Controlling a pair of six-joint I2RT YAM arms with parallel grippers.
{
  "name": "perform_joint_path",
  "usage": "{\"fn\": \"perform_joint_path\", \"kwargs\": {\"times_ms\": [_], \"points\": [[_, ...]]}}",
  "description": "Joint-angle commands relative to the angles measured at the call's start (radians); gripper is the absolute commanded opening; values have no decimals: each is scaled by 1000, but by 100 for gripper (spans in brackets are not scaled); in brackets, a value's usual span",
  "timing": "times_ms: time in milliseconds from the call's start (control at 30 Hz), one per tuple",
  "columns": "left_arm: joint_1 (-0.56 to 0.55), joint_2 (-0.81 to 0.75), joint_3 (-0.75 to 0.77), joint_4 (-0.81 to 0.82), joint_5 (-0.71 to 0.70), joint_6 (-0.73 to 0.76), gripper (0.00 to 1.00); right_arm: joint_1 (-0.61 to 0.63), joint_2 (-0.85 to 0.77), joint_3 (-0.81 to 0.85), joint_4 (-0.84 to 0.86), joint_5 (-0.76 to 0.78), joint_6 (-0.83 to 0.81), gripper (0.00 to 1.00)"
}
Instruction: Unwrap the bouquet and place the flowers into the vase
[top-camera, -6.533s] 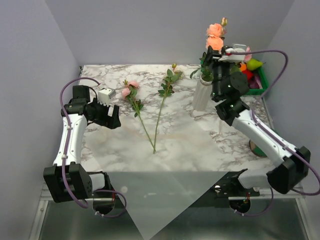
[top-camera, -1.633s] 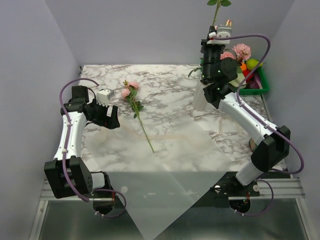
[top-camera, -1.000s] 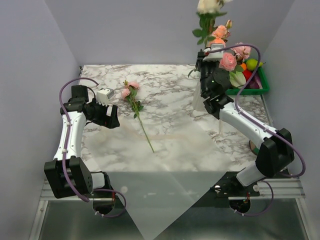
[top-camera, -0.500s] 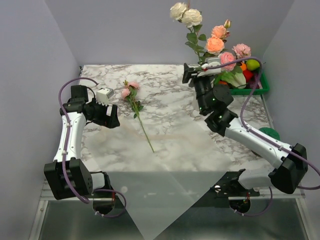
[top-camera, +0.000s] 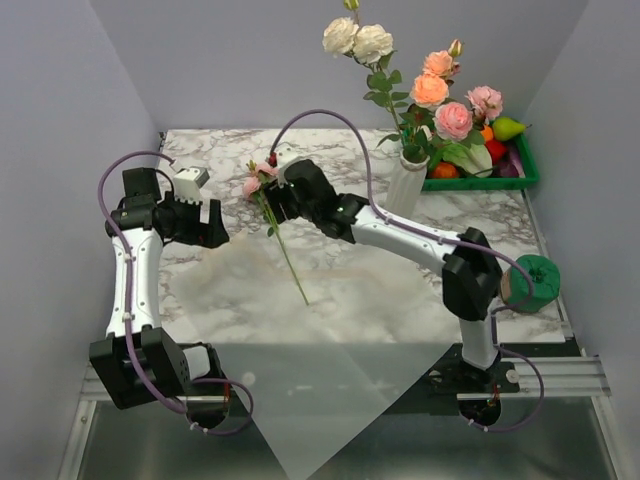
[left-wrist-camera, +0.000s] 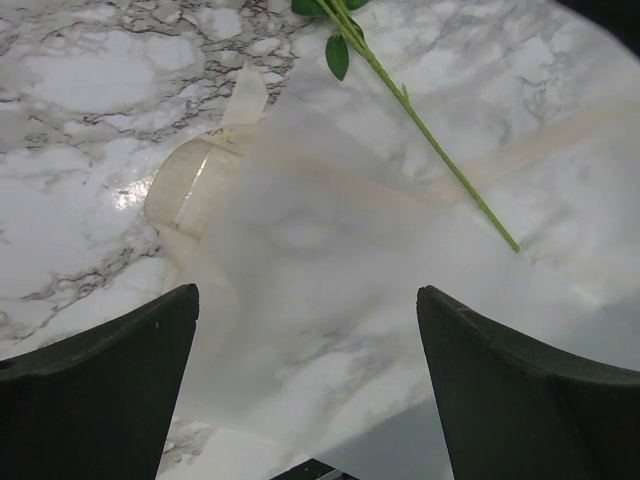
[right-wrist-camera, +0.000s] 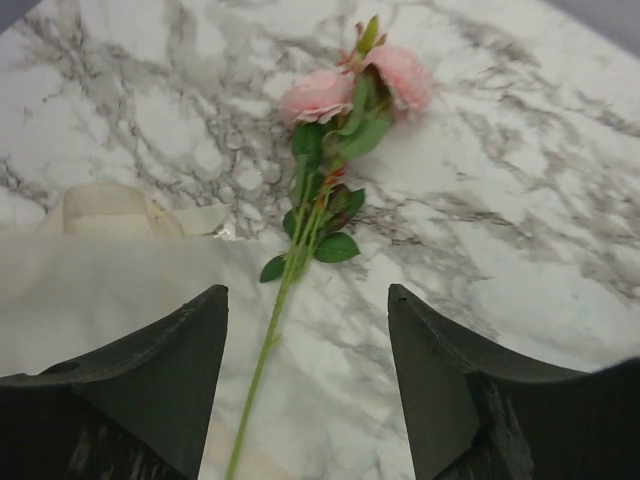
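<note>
Marble table (top-camera: 450, 270) under plain grey walls; at the near edge, finds the wrapping paper (top-camera: 330, 400) spread flat and the cream ribbon (left-wrist-camera: 195, 185) loose beside it, so judges unwrapping complete. Further in, notes one pink flower (top-camera: 285, 250) lying on the marble, stem end on the paper, with the right gripper (right-wrist-camera: 305, 300) reached far leftward, jaws spread and poised over the leafy stem, and the left gripper (left-wrist-camera: 308, 295) wide apart, idle above the paper. At the back, records the vase (top-camera: 402, 185) upright holding the other flowers (top-camera: 430, 90); judges last-stem pickup in hand, calling for descent, closure on the stem, then a lift to the vase.
</note>
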Motion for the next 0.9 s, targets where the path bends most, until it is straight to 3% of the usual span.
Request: {"fn": "perform_joint_path", "kwargs": {"times_ms": [0,300,867], "points": [[66,26,36,9,-3,-26,99,3,175,226,-308,-190,55,72],[111,25,19,-18,7,32,99,0,433,541,-517,-264,94,72],[112,2,-7,-54,37,75,99,-12,577,598,-560,-271,163,61]]}}
